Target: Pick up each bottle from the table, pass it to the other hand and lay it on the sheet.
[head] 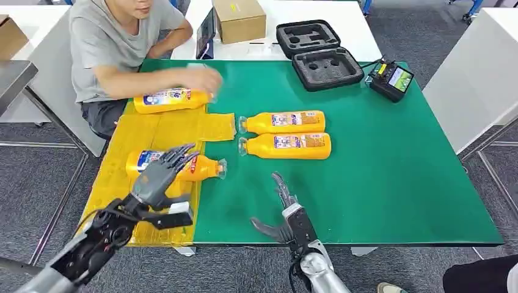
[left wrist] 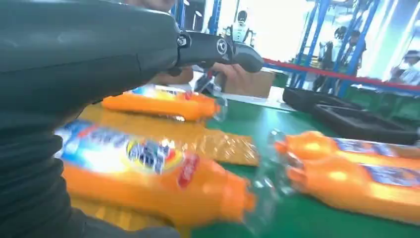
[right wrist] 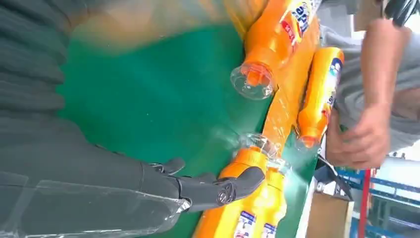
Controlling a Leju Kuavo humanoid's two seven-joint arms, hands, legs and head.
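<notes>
While the left robot hand hovered with fingers spread over a bottle lying on the yellow sheet, holding nothing, the right robot hand was open and empty. Next, probably, came reaching for the two bottles on the green surface.

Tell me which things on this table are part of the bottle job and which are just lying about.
Job: bottle on the sheet, far sheet bottle, two bottles on the green mat, yellow sheet, left hand, right hand.
Lying about: foam case, cardboard box, meter.
</notes>
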